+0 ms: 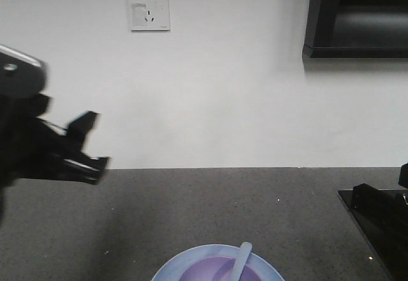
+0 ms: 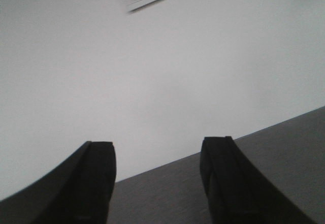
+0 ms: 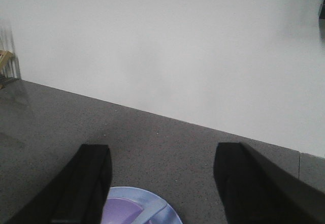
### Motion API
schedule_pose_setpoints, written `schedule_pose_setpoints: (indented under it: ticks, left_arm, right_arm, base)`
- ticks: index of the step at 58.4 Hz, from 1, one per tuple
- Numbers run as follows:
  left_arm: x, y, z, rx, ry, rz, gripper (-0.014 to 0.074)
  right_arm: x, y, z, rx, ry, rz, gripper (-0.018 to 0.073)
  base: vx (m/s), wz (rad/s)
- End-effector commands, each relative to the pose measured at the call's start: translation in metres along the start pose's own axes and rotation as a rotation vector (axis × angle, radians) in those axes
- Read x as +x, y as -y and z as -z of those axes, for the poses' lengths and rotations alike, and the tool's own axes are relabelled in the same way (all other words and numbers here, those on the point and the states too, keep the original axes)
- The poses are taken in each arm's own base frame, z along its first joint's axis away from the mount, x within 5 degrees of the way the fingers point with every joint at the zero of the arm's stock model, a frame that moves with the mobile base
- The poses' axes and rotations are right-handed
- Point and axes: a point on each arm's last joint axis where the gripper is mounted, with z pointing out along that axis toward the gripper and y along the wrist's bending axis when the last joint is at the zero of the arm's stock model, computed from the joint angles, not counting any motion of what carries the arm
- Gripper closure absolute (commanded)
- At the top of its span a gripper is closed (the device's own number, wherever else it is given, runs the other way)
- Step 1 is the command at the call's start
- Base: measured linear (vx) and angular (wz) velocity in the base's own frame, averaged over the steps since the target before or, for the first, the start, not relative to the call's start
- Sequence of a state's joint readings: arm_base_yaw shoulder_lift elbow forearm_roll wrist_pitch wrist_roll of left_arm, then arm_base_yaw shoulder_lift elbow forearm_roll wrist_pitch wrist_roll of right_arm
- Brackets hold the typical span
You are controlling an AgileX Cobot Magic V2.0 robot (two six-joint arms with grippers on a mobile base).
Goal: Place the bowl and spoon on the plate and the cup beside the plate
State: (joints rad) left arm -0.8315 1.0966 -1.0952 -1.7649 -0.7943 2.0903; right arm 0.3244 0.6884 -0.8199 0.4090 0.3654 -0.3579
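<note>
Where the spoon point(image 1: 241, 261) rests, the bowl point(image 1: 203, 272) looks matte lavender.

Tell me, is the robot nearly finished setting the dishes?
Mostly. The lavender bowl sits on the light-blue plate, with the spoon resting in it. The left gripper and right gripper are both open and empty. No cup shows in any view, so that step can't be confirmed.
</note>
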Motion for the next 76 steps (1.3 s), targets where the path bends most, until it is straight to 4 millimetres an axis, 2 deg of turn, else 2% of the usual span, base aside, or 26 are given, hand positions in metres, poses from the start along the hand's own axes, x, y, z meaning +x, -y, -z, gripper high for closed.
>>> schedule_pose_setpoints:
  ticks: [1, 6, 15, 25, 45, 64, 76]
  left_arm:
    - [-0.001, -0.04, 0.024, -0.181, -0.065, 0.041, 0.0143]
    - [0.002, -0.066, 0.043, -0.29, -0.096, 0.097, 0.0146]
    - [0.005, -0.1, 0.072, -0.378, -0.094, 0.19, 0.0147]
    - [0.005, -0.12, 0.092, -0.373, -0.038, 0.258, 0.0147]
    - [-0.002, -0.098, 0.074, -0.294, -0.014, 0.198, 0.0147]
    - [-0.003, -0.096, 0.073, -0.273, 0.005, 0.191, 0.0147]
    - [0.007, -0.065, 0.06, -0.12, 0.129, 0.029, 0.0147]
  right_arm:
    - [-0.015, 0.002, 0.004, 0.03, 0.099, 0.006, 0.0057]
    - [-0.015, 0.002, 0.004, 0.026, 0.09, 0.006, 0.0059]
    - [-0.015, 0.002, 0.004, 0.025, 0.089, 0.003, 0.0059]
    - [-0.015, 0.002, 0.004, 0.025, 0.089, 0.003, 0.0059]
    - [-0.015, 0.002, 0.004, 0.025, 0.09, 0.004, 0.0059]
    - [-0.015, 0.002, 0.004, 0.025, 0.09, 0.004, 0.0059]
    - [-0.015, 0.002, 0.004, 0.025, 0.09, 0.003, 0.0059]
  base:
    - [0.0, 0.0]
    - [0.0, 0.0]
    - [0.0, 0.0]
    - [0.0, 0.0]
    - [0.0, 0.0]
    - [0.0, 0.0]
    - [0.0, 0.0]
